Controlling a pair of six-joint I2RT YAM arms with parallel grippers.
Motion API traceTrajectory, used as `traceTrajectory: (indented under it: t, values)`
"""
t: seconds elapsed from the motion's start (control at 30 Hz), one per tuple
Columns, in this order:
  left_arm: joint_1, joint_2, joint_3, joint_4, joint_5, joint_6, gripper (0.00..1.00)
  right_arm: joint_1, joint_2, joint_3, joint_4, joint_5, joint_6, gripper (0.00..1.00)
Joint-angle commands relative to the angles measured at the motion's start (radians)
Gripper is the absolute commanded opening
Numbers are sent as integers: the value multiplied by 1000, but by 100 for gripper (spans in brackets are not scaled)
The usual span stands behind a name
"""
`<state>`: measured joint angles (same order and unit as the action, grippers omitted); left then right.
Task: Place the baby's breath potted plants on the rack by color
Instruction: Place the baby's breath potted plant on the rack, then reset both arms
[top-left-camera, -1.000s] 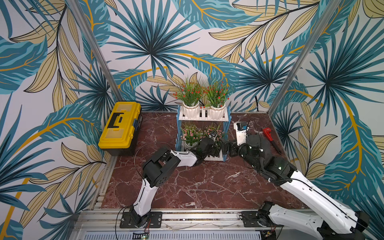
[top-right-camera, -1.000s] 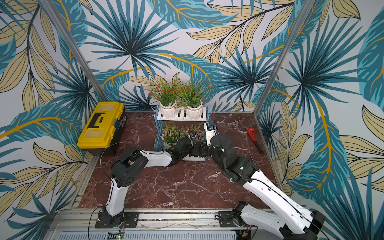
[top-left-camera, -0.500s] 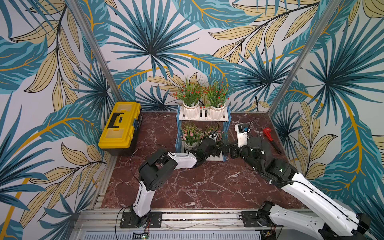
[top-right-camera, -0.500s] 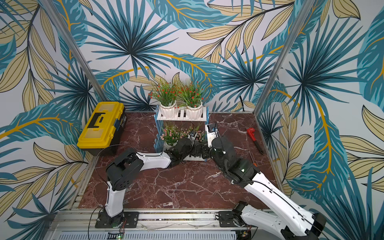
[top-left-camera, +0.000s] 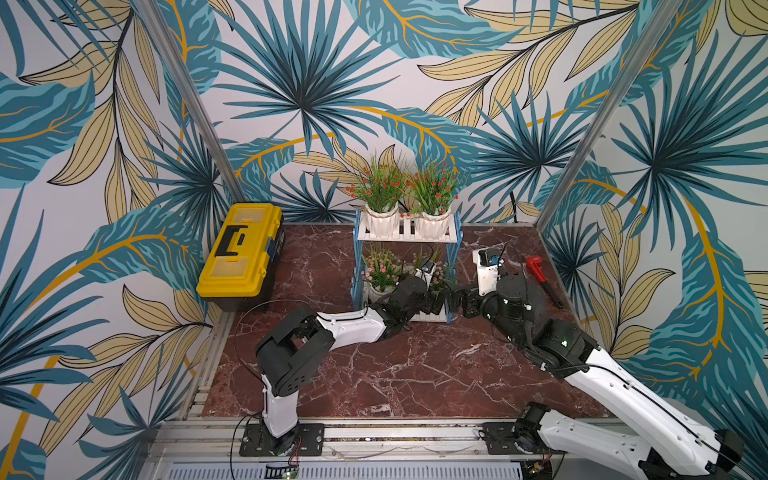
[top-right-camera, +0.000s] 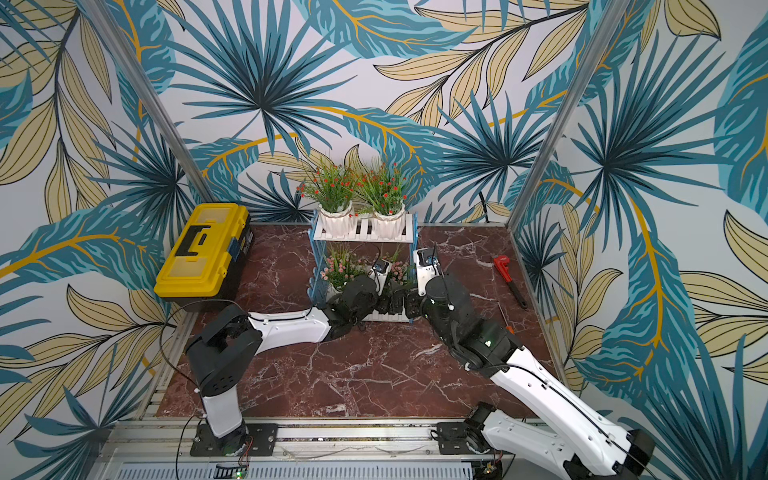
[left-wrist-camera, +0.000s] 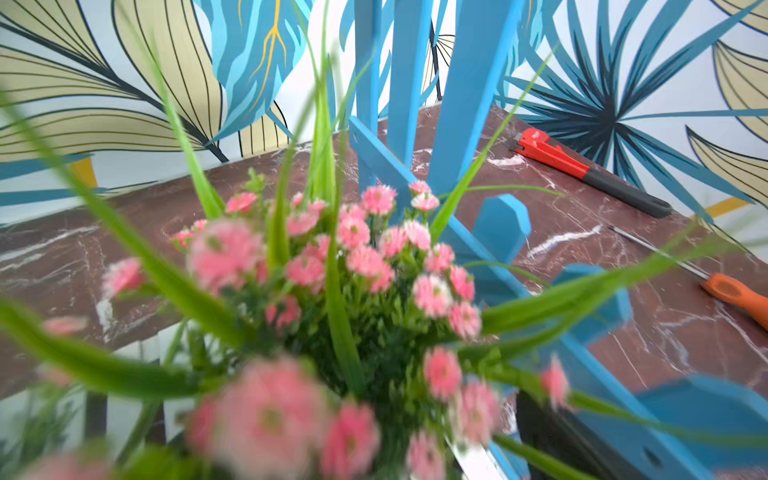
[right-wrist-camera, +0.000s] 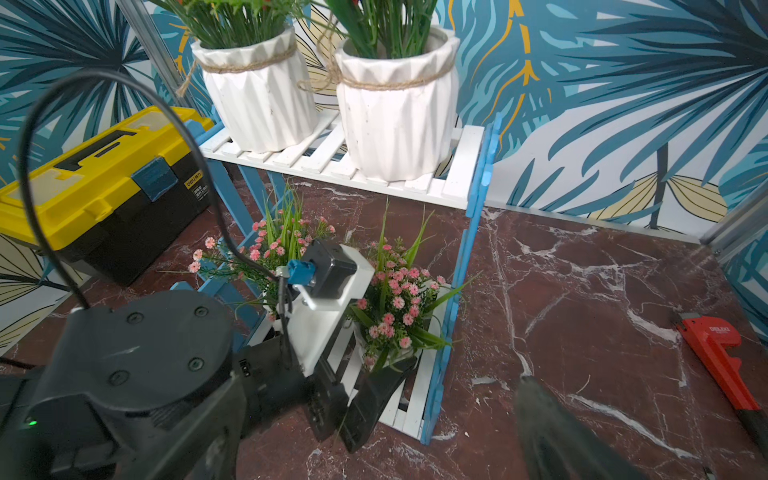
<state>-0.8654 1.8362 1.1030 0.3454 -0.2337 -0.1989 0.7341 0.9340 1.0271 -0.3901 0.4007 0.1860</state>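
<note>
Left gripper at the right pink plant on the rack's lower shelf; whether its jaws pinch the pot cannot be told. Right gripper waits beside the frame, jaws spread. Risk: a snagged leaf tips the pot.

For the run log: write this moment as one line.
red baby's breath: upper shelf | pink baby's breath: lower shelf | left tool: at pink plant, grip unclear | right tool: open, empty, beside rack

Both arms outstretched, left claw just beside wide-spread right claw.
</note>
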Motion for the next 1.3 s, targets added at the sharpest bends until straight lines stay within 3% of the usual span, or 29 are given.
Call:
traceTrajectory:
  t: [0.0, 0.3, 0.47, 0.6, 0.73, 0.9, 1.03, 1.13, 1.27]
  values:
    - [-7, -102, -28, -12, 31, -22, 99, 3, -18, -21, 5, 26, -13, 100]
    - [-7, -289, -104, -143, 58, -72, 99, 5, 12, -22, 24, 10, -4, 100]
    - [-8, -427, -194, -223, 97, -149, 99, 4, 6, -9, 4, 83, 39, 99]
    - [-6, -540, -215, -386, 32, -205, 99, -5, 41, 41, -89, 192, 84, 100]
    - [22, -621, -179, -605, -79, -219, 99, -38, 88, 96, -177, 218, 120, 99]
    - [191, -751, -190, -766, -88, -268, 99, -134, 88, 77, -155, 163, 104, 100]
    - [364, -808, -211, -780, -76, -203, 100, -268, 149, 58, -116, 121, 88, 100]
    - [507, -806, -217, -766, -22, -162, 99, -356, 166, -10, 24, 91, 76, 99]
    - [670, -778, -305, -630, 46, -96, 99, -457, 173, -190, 346, -1, 62, 100]
